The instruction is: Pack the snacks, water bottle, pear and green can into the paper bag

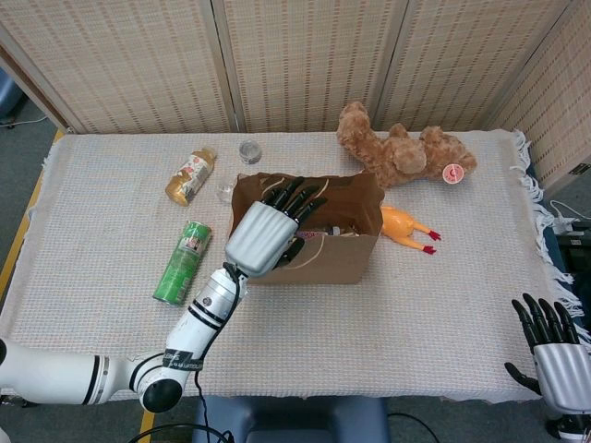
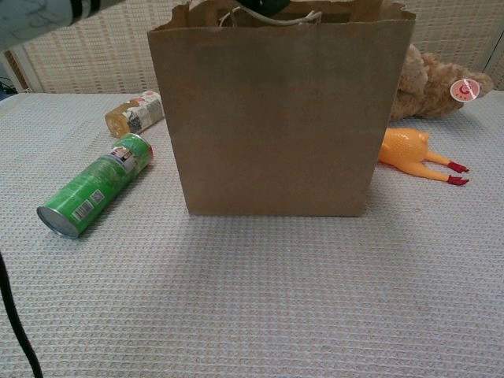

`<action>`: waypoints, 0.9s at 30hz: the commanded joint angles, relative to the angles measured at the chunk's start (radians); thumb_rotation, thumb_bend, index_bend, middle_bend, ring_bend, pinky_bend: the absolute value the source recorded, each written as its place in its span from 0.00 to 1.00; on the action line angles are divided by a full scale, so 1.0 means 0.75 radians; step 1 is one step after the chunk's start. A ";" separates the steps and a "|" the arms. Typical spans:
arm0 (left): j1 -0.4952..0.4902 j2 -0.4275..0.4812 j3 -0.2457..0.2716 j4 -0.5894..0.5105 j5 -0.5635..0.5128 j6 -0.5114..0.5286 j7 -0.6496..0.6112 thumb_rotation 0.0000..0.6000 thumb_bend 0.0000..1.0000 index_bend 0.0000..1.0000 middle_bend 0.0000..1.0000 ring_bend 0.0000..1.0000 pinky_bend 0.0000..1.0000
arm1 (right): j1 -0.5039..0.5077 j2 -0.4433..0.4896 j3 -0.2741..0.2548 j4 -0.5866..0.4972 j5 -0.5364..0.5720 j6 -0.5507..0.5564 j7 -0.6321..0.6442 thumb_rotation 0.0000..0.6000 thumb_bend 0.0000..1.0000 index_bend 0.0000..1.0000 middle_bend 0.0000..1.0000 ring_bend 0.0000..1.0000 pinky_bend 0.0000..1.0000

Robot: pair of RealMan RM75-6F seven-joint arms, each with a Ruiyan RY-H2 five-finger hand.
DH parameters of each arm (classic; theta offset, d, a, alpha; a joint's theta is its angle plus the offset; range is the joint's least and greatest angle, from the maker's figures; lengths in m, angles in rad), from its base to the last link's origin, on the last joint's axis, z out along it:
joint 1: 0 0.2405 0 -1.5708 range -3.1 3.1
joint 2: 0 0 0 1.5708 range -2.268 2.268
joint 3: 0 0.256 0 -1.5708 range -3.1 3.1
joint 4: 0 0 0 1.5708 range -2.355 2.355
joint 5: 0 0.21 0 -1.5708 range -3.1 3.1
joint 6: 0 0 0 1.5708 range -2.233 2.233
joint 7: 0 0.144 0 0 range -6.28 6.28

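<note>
Fingers of your left hand are spread and empty over the open paper bag at frame centre (packets just show inside). Green can lies on its side at centre left, well apart from the bag. Your right hand, lower right corner, rests with fingers apart, holding nothing.
</note>
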 commanded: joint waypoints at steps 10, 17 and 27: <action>0.394 0.434 0.065 -0.287 0.097 0.227 -0.254 1.00 0.44 0.15 0.08 0.05 0.25 | -0.004 -0.003 -0.005 0.009 -0.015 0.014 -0.003 1.00 0.00 0.04 0.00 0.00 0.00; 0.662 0.599 0.176 -0.335 0.168 0.336 -0.462 1.00 0.44 0.15 0.07 0.05 0.24 | -0.004 -0.006 -0.005 0.005 -0.023 0.018 -0.028 1.00 0.00 0.04 0.00 0.00 0.00; 0.916 0.561 0.362 -0.278 0.245 0.431 -0.595 1.00 0.44 0.08 0.00 0.00 0.17 | -0.005 -0.007 -0.004 0.001 -0.023 0.019 -0.040 1.00 0.00 0.04 0.00 0.00 0.00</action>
